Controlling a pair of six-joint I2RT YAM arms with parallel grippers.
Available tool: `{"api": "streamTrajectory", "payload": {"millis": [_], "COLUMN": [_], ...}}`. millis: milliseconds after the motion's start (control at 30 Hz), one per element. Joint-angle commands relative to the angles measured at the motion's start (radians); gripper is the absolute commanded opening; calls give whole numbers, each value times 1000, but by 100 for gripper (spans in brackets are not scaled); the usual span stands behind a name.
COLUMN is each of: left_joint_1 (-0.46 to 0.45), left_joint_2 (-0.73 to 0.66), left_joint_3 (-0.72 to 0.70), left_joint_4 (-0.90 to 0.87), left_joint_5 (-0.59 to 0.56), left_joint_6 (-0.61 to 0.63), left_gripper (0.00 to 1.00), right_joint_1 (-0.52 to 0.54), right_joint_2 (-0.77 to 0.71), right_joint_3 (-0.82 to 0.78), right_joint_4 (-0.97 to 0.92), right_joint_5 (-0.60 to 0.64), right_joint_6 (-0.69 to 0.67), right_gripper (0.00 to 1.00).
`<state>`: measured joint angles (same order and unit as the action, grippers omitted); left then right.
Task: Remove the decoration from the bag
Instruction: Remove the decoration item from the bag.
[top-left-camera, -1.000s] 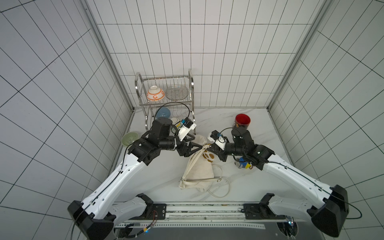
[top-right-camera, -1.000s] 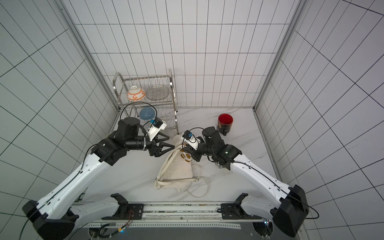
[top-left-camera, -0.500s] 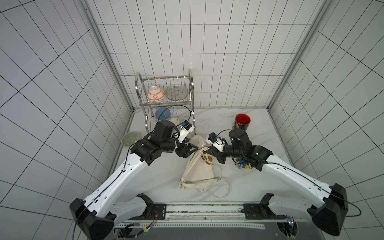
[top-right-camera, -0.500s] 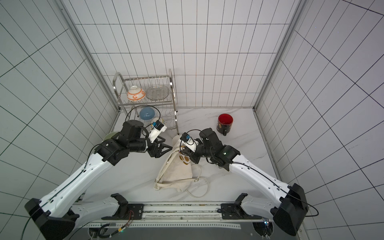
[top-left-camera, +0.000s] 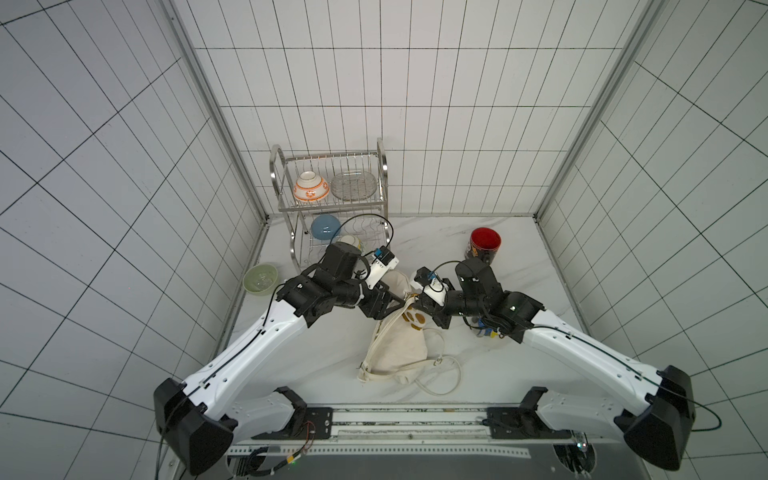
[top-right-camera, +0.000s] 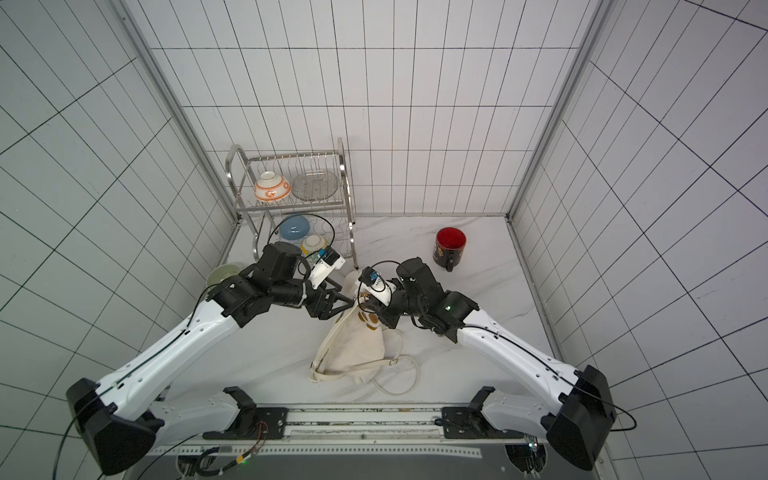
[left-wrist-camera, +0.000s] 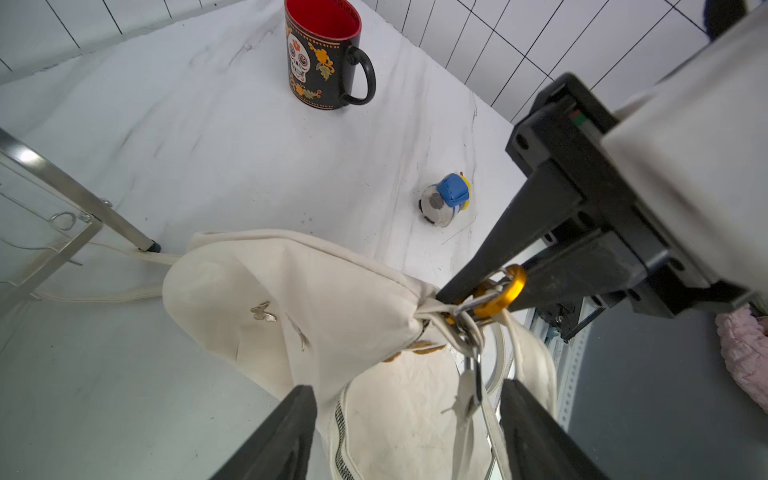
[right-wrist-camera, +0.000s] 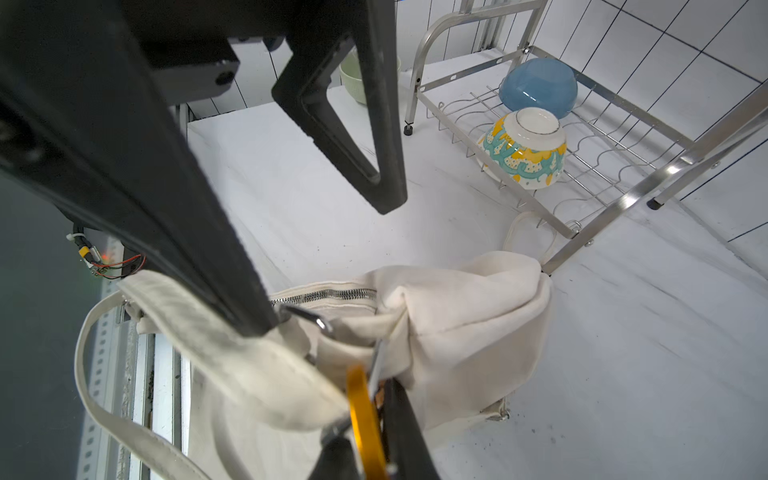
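The cream bag lies mid-table, its top corner lifted. A gold carabiner is clipped to the metal ring at that corner. The brown paw marks are on the bag's own cloth, just below it. My right gripper is shut on the carabiner. My left gripper stands open just beside it, jaws astride the bag's zip and strap. In the right wrist view one of its fingertips rests at the zip's end.
A black mug with a red inside stands at the back right. A small ball toy with a blue cap lies under my right arm. A steel dish rack holds bowls at the back left, with a green bowl beside it.
My left gripper has come slightly lower and closer to the bag's lifted corner. My right gripper keeps its hold and has barely moved.
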<state>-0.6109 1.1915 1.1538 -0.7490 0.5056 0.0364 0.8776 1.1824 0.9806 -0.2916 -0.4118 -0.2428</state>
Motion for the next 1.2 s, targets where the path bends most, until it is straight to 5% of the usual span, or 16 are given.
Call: {"api": "streamTrajectory", "payload": {"millis": [0, 300, 500, 733, 1000, 1167], "left_joint_1": [-15, -30, -57, -69, -74, -89], "left_joint_2": [6, 42, 86, 100, 69, 29], "left_joint_3": [-6, -28, 10, 52, 102, 114], "left_joint_4": [2, 17, 22, 9, 8, 26], "left_joint_5": [31, -18, -21, -39, -200, -277], "left_joint_6": [3, 10, 31, 61, 189, 338], "left_gripper": [71, 65, 42, 0, 0, 0], "right_joint_1": [9, 10, 18, 22, 22, 22], "right_joint_2": [-3, -6, -6, -20, -68, -90], "right_joint_3": [46, 51, 55, 44, -4, -24], "right_joint_4": [9, 8, 9, -3, -11, 31], "right_joint_5": [6, 2, -3, 14, -37, -97], "right_joint_6": [-7, -2, -1, 7, 15, 43], "right_gripper": [8, 8, 8, 16, 33, 34]}}
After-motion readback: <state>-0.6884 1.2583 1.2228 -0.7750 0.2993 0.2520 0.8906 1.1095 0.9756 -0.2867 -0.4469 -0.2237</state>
